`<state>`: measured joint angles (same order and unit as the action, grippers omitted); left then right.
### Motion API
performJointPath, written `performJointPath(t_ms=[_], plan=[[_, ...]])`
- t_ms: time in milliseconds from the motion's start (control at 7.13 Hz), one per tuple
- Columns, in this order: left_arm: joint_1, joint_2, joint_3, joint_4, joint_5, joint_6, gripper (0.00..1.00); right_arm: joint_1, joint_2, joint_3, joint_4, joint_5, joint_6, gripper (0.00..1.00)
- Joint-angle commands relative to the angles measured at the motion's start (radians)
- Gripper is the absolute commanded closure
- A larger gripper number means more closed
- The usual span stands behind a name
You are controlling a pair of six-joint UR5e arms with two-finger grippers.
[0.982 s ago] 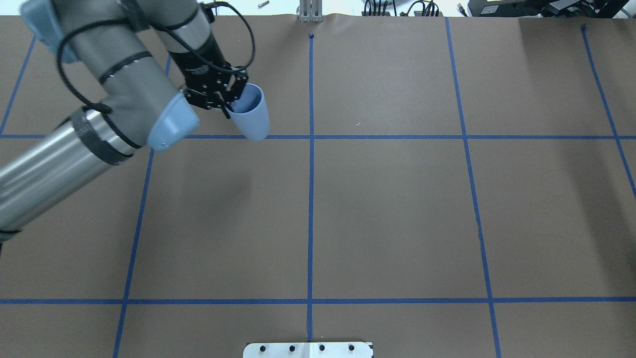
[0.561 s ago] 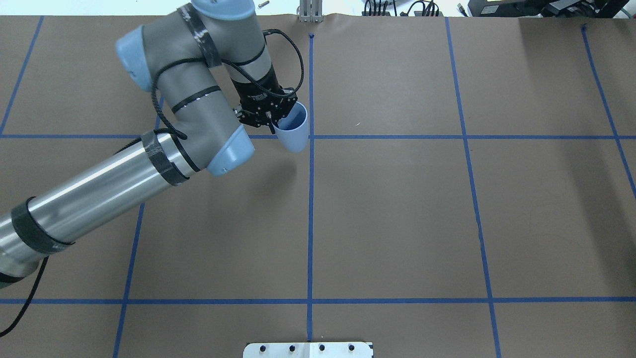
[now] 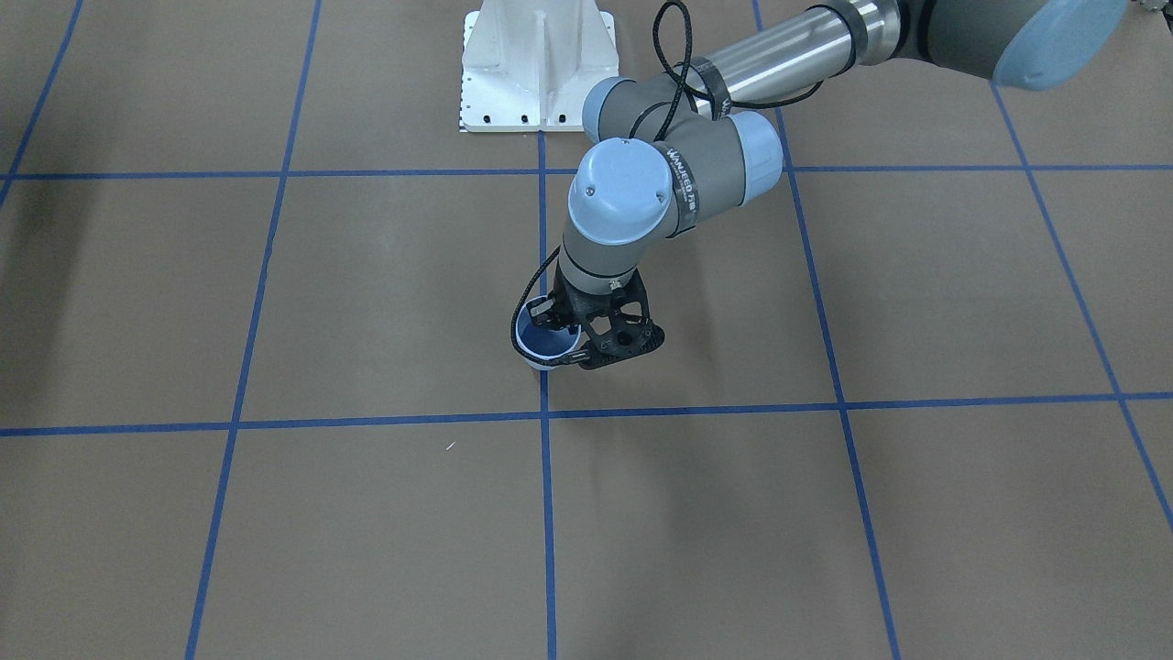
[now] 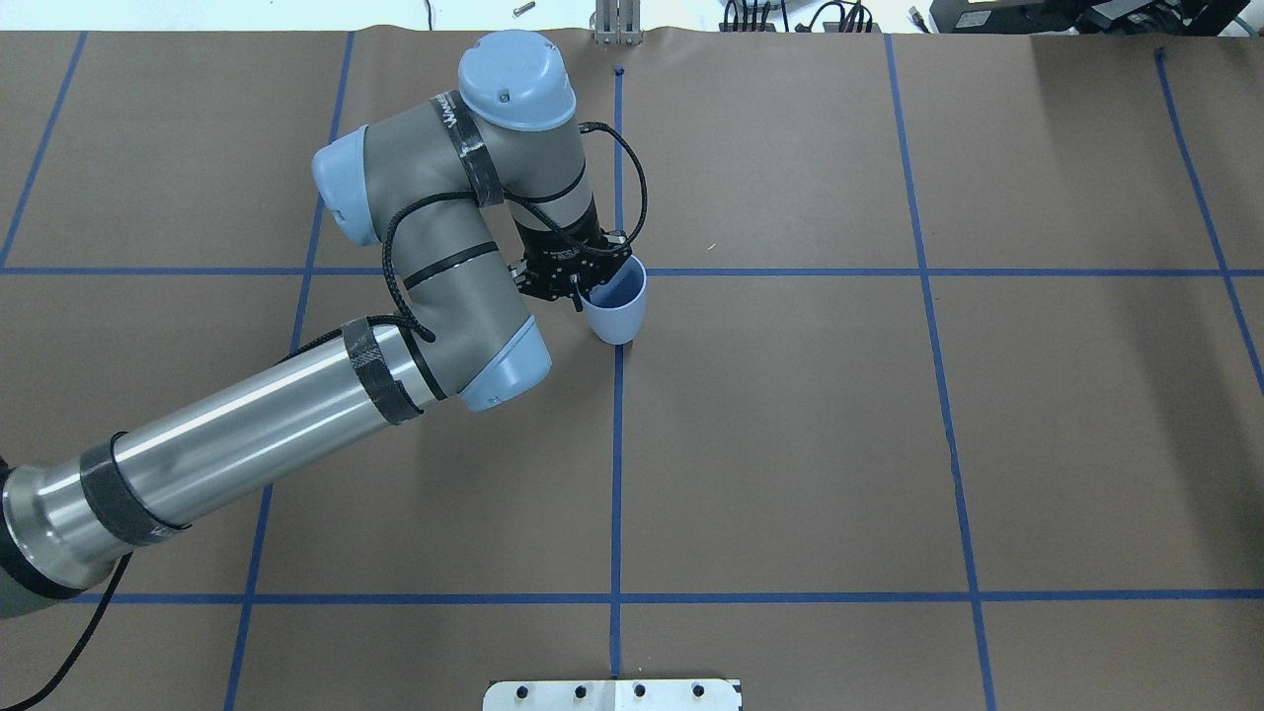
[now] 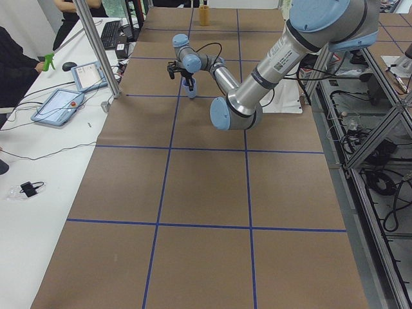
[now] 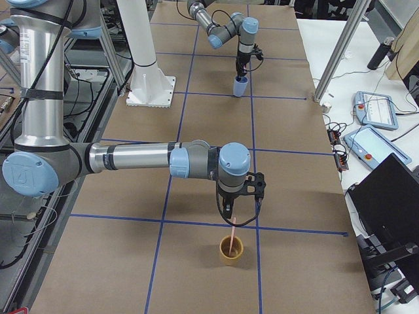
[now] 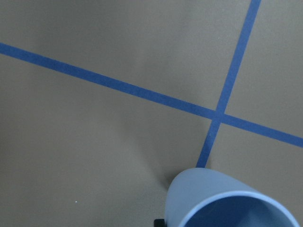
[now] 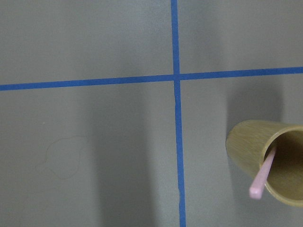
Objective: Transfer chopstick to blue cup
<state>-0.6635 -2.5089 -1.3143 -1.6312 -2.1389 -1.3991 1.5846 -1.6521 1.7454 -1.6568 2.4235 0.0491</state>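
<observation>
The blue cup (image 4: 616, 308) hangs by its rim from my left gripper (image 4: 583, 289), which is shut on it with one finger inside and one outside. The cup (image 3: 542, 345) sits at the centre tape line, close to a tape crossing (image 7: 217, 116); I cannot tell whether its base touches the paper. A pale pink chopstick (image 8: 262, 177) leans in a tan cup (image 8: 251, 142) far off on the robot's right side. My right gripper (image 6: 236, 219) hovers right over that chopstick (image 6: 232, 237); it is wide open.
Brown paper with a blue tape grid (image 4: 617, 444) covers the table. A white mounting plate (image 3: 536, 64) sits at the robot's edge. An operators' desk with tablets (image 5: 61, 106) and an aluminium post (image 5: 96, 45) border the far side.
My left arm has carried the blue cup rightward and toward the robot, from the left grid cell to the centre tape line, lowering it.
</observation>
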Motion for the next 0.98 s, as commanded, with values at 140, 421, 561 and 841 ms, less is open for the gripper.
performJointPath(t_ms=[140,421,561,841], plan=[[0.012,0.005,0.001,-0.045,0.002,-0.001,0.35,0.0,0.006,0.0,0.0,-0.001,0.0,0.0],[0.009,0.005,-0.009,-0.044,0.001,0.002,0.22,0.0,0.008,-0.001,0.0,-0.001,-0.002,0.0],[-0.001,0.009,-0.041,-0.041,0.002,0.002,0.02,0.0,0.009,-0.001,0.0,-0.004,-0.003,0.0],[-0.076,0.08,-0.159,-0.023,-0.007,0.012,0.02,0.003,0.018,0.012,0.0,-0.023,-0.062,0.0]])
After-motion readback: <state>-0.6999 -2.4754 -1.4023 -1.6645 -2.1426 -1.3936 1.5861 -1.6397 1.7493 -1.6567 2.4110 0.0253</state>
